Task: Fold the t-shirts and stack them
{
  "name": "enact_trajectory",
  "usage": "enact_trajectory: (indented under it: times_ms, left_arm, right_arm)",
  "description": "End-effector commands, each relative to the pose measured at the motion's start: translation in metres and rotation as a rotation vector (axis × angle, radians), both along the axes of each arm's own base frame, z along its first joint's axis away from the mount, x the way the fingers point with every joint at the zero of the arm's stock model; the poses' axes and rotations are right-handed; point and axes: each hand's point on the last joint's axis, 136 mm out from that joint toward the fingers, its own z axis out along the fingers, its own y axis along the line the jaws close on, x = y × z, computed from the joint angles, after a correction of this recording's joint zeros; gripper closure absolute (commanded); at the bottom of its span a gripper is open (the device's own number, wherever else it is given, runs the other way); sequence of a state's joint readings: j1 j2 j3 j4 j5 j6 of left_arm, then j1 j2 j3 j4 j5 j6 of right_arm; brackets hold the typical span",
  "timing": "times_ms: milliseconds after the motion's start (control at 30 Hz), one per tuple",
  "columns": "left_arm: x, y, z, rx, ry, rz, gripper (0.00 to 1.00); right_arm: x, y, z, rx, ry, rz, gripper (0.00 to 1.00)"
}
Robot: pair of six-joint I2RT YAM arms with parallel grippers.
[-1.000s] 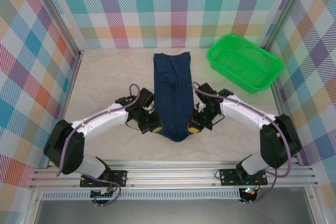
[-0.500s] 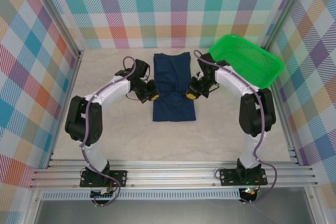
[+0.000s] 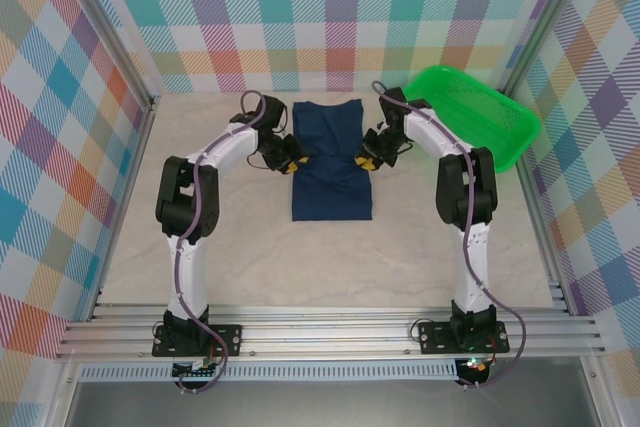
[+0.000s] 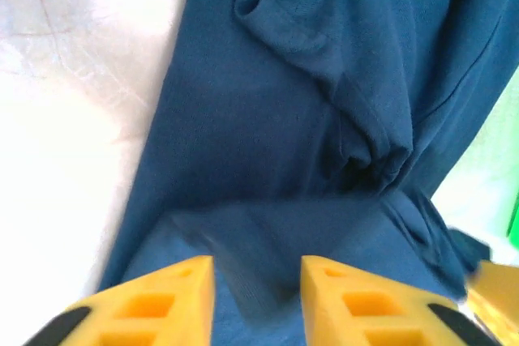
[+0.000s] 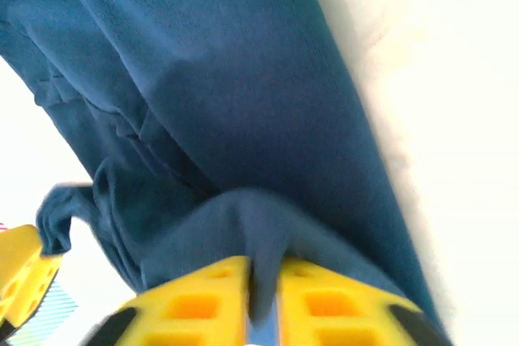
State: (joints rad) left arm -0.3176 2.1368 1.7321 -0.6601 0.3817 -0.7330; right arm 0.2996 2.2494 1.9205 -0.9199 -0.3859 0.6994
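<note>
The dark navy t-shirt (image 3: 332, 179) lies folded into a short rectangle at the far middle of the table. My left gripper (image 3: 290, 158) is at its left edge, about halfway along. In the left wrist view the yellow fingers (image 4: 174, 301) stand apart around a blurred flap of the t-shirt (image 4: 268, 119), so my left gripper (image 4: 258, 285) is open. My right gripper (image 3: 366, 160) is at the right edge. In the right wrist view my right gripper (image 5: 262, 297) is nearly closed, and a raised fold of the t-shirt (image 5: 227, 79) is pinched between its pads.
A green plastic basket (image 3: 485, 132) stands at the back right, close beside my right arm. Plaid walls enclose the pale table (image 3: 230, 247) on three sides. Both arms are stretched far forward from their bases.
Both grippers carried the shirt's near end away toward the far end, shortening it by about a third. The left jaws have since parted and the cloth is slipping from them.
</note>
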Motion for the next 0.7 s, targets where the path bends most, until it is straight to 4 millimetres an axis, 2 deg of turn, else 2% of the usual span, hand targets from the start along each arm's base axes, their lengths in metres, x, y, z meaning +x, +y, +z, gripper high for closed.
enact_trajectory:
  times_ms: [0, 67, 133, 267, 333, 400, 467, 667]
  left_arm:
    - [-0.002, 0.014, 0.022, 0.040, -0.026, 0.002, 0.51]
    - [-0.018, 0.025, 0.031, 0.066, -0.039, 0.027, 0.48]
    - [-0.044, 0.031, 0.033, 0.054, -0.022, 0.057, 0.47]
    - [-0.117, 0.023, 0.006, 0.017, 0.118, 0.062, 0.49]
    - [-0.140, 0.016, -0.009, -0.021, 0.156, 0.081, 0.51]
    - [-0.150, 0.009, -0.022, -0.072, 0.183, 0.120, 0.52]
    - [-0.150, 0.002, -0.030, -0.099, 0.195, 0.140, 0.52]
    - [-0.136, -0.005, -0.044, -0.079, 0.197, 0.129, 0.56]
  right_arm:
    - [0.007, -0.003, 0.016, -0.002, -0.065, 0.044, 0.58]
    - [0.004, -0.011, 0.030, -0.036, -0.115, 0.057, 0.51]
    - [-0.008, -0.019, 0.037, -0.065, -0.130, 0.057, 0.49]
    - [-0.059, -0.025, 0.027, -0.034, -0.073, 0.038, 0.52]
    - [-0.085, -0.022, 0.015, 0.011, -0.027, 0.021, 0.54]
    - [-0.104, -0.018, 0.004, 0.037, -0.001, 0.015, 0.54]
    - [-0.115, -0.018, -0.007, 0.048, 0.025, 0.002, 0.54]
    - [-0.123, -0.018, -0.031, 0.041, 0.080, 0.009, 0.54]
